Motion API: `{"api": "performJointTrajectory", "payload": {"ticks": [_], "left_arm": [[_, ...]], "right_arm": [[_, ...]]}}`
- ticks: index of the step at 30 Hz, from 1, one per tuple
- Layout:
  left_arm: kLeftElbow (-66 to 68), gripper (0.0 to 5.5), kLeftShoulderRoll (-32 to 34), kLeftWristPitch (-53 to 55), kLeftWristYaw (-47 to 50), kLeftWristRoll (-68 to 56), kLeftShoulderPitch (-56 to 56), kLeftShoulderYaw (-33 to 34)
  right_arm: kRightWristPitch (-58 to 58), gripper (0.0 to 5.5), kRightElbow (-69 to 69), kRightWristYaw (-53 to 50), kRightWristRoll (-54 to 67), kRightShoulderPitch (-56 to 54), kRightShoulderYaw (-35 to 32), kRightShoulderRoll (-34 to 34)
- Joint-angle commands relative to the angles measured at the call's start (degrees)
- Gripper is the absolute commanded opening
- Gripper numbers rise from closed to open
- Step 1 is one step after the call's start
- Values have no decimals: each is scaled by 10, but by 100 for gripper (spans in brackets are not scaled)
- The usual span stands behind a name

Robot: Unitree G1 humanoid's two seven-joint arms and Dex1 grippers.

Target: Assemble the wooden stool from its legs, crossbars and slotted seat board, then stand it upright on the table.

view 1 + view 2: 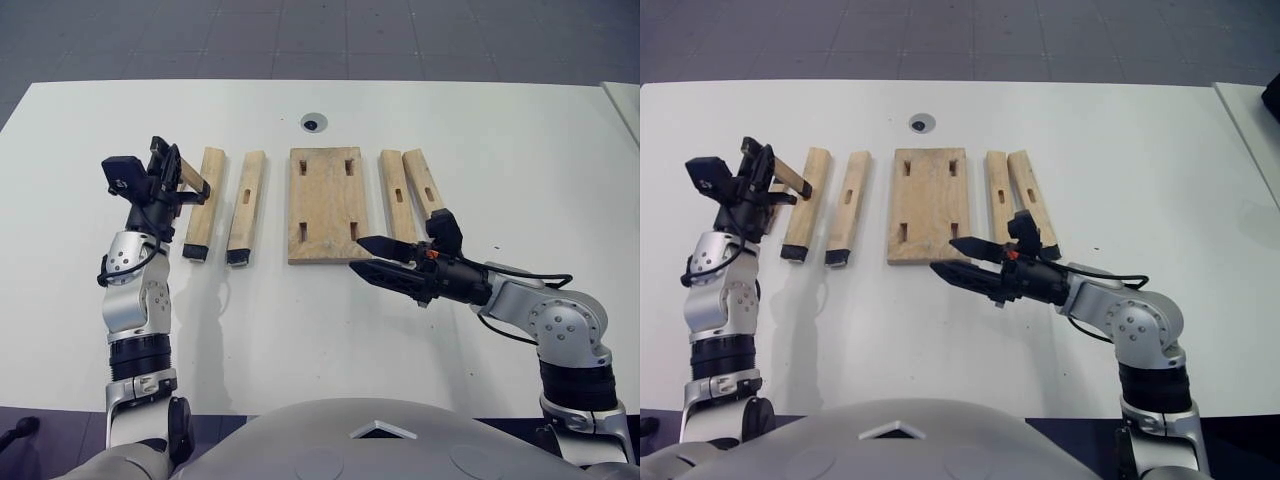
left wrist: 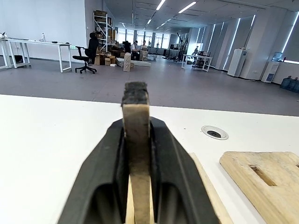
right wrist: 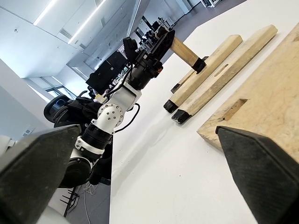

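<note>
The slotted seat board (image 1: pixel 327 203) lies flat in the middle of the table. Two wooden legs (image 1: pixel 205 200) (image 1: pixel 247 205) lie to its left and two more (image 1: pixel 397 195) (image 1: pixel 425 183) to its right, all with dark ends. My left gripper (image 1: pixel 172 172) is raised above the leftmost leg, shut on a short crossbar (image 2: pixel 136 140) that sticks out beyond its fingers. My right gripper (image 1: pixel 365 257) hovers low at the board's front right corner, open, with nothing between its fingers (image 3: pixel 261 163). The right wrist view shows the held crossbar (image 3: pixel 187 50) above the left legs.
A round cable hole (image 1: pixel 314 123) sits in the white table (image 1: pixel 480 130) behind the board. The table's front strip, between the parts and my body, is bare. A second table edge (image 1: pixel 625 100) shows at the far right.
</note>
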Motion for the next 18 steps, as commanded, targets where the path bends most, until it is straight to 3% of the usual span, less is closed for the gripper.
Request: {"api": "performJointTrajectory", "payload": {"ticks": [1, 10, 18], "left_arm": [[10, 42, 4, 8, 10, 8, 16, 18], [30, 42, 19, 88, 20, 53, 16, -26], [15, 42, 33, 164, 45, 44, -18, -14]], "right_arm": [[-1, 540, 1, 4, -12, -3, 4, -11], [-3, 540, 6, 5, -24, -9, 7, -13], [-2, 540, 8, 3, -24, -14, 5, -9]]}}
